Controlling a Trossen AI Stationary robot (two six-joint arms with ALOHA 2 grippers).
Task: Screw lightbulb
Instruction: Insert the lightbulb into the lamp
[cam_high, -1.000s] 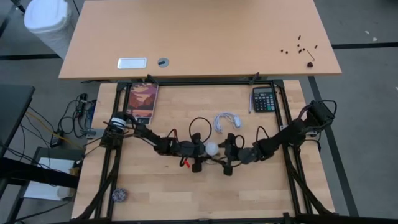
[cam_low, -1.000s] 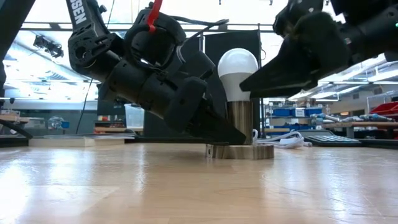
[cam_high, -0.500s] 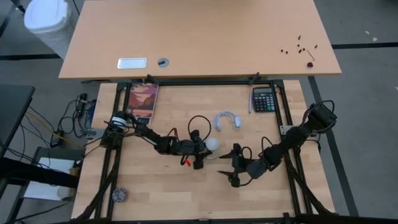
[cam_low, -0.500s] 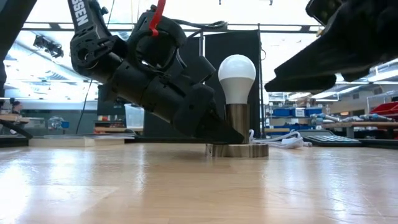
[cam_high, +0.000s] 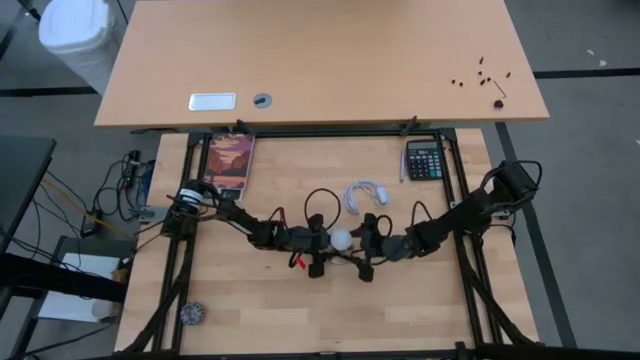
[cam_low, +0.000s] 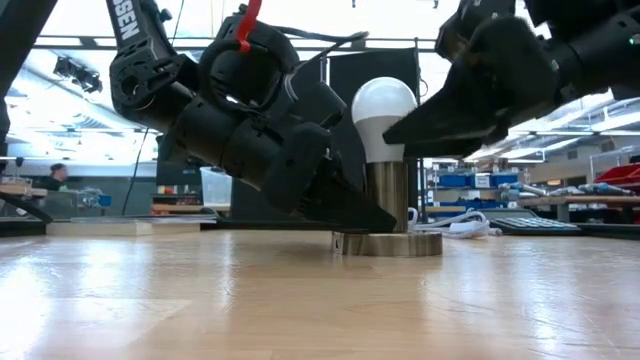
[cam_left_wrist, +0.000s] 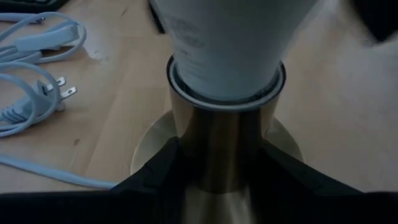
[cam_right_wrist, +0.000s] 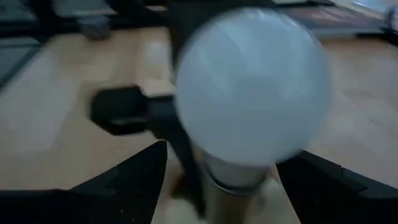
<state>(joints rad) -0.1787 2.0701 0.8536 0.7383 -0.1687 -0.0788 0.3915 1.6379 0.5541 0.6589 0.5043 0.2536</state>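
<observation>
**Now: bulb upright in socket, both tools alongside**

Upright at mid-surface: lightbulb (cam_low: 383, 118), seated in brass socket (cam_low: 386, 212) on wooden surface (cam_low: 300, 300). Left tool (cam_high: 317, 252) low on the left, fingers (cam_left_wrist: 155, 174) clamped on the socket stem. Right tool (cam_high: 365, 258) close on the right, fingers (cam_right_wrist: 130, 177) spread wide either side of the bulb, apart from it. Behind, farther off: coiled white cord (cam_high: 364, 193), calculator (cam_high: 425, 159).
</observation>
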